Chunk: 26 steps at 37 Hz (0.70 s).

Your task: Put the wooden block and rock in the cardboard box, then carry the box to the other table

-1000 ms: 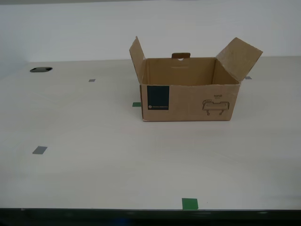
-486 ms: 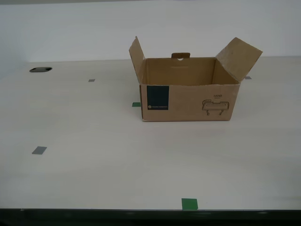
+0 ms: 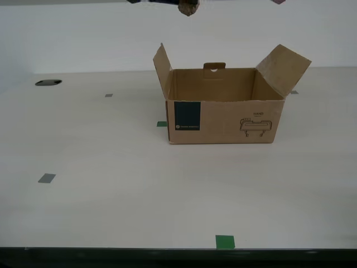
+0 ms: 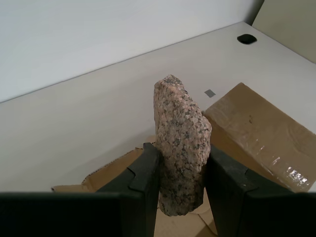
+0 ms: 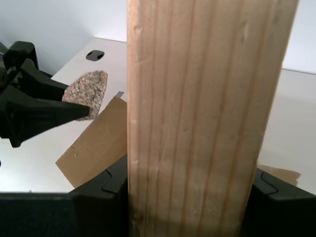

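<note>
The cardboard box [image 3: 223, 120] stands open on the beige table [image 3: 111, 195], flaps spread, its blue label facing the exterior camera. The rock [image 4: 180, 148], speckled pink-beige, is upright with my second gripper [image 4: 180, 170] shut on it above the open box. In the exterior view the rock [image 3: 188, 6] just shows at the top edge, high over the box. The wooden block [image 5: 202, 118] fills the first wrist view, with my first gripper [image 5: 192, 190] shut on its lower part, also above a box flap [image 5: 98, 143]. The other table is out of view.
Grey squares [image 3: 47, 178] and green squares [image 3: 225, 241] mark the tabletop. A dark oval hole [image 3: 48, 82] lies at the far end on the exterior view's left. A white wall rises behind the table, whose front edge runs along the bottom of the exterior view.
The rock and a dark part of the gripper holding it have come into the top edge of the exterior view. The box has not moved.
</note>
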Tool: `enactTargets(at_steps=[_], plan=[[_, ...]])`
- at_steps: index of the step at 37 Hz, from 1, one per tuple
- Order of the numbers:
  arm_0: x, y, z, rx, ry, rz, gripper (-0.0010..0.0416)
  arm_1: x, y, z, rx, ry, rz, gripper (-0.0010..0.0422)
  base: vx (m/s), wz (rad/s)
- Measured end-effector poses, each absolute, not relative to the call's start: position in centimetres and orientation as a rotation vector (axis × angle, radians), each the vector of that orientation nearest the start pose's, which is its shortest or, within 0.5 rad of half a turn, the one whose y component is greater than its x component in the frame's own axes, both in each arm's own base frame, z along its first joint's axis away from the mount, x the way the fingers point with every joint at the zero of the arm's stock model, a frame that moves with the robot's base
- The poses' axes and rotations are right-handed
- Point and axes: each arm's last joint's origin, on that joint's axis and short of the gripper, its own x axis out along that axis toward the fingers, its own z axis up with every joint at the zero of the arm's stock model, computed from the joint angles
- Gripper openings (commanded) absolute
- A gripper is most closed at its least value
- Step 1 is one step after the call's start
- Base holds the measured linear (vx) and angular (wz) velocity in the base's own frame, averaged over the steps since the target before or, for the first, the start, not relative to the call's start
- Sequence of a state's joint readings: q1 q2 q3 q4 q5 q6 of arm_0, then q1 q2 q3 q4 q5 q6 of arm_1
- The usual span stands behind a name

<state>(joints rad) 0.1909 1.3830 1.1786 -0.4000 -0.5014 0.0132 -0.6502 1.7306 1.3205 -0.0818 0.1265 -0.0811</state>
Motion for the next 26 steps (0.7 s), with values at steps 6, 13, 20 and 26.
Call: enactTargets(at_steps=[6,13,20,26], plan=[[29.3,7.6,30.2,0.099,0.56,0.687,-0.0001,30.9,-24.4,26.2,0.018,0.461,-0.85,-0.0001,0.0,0.0],[29.1,8.0,28.2,0.092,0.53,0.701,-0.0001,30.5,-24.3,24.8,0.01,0.443,-0.88,-0.0001,0.0,0.0],[28.7,8.1,25.8,0.085,0.493,0.709,-0.0001,30.3,-24.2,24.2,0.035,0.451,-0.883,-0.0001,0.0,0.0],[28.2,8.3,24.0,0.075,0.439,0.726,-0.0001,30.2,-24.2,23.9,0.078,0.434,-0.895,-0.0001,0.0,0.0]])
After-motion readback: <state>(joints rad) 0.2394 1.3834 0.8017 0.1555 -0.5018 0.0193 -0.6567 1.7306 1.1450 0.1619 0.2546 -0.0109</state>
